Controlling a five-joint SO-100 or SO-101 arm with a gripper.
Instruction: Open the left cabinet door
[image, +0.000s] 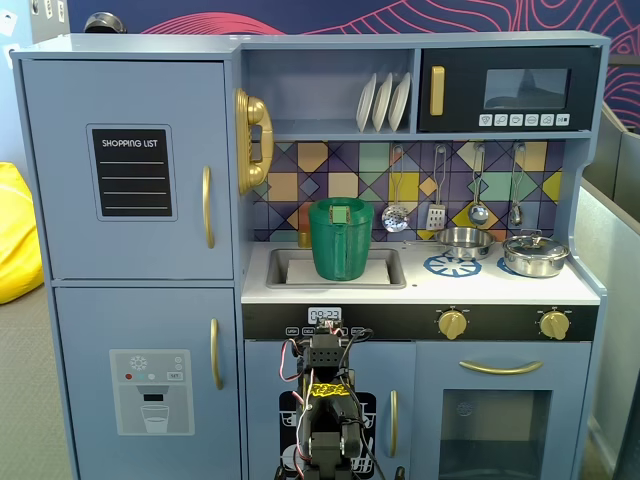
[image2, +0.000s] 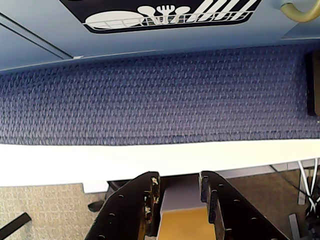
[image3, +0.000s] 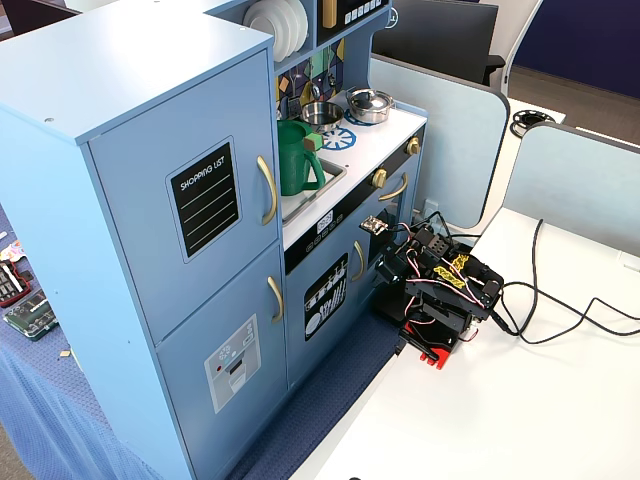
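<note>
The left cabinet door (image: 130, 170) is the upper blue-grey fridge door with the black "SHOPPING LIST" panel. It is shut, and its vertical gold handle (image: 207, 207) is on its right edge. It also shows in the other fixed view (image3: 190, 220), with the handle (image3: 267, 190). My arm (image: 325, 400) sits folded low in front of the kitchen's middle, well below and to the right of that door. In the wrist view my gripper (image2: 178, 176) is slightly open and holds nothing. It faces the kitchen's base and a blue cloth (image2: 160, 95).
The lower fridge door with the dispenser panel (image: 150, 390) is shut. The small dish-rack door (image2: 165, 15) is right ahead of the arm. A green pitcher (image: 340, 238) stands in the sink. Cables (image3: 560, 310) trail over the white table (image3: 520, 420).
</note>
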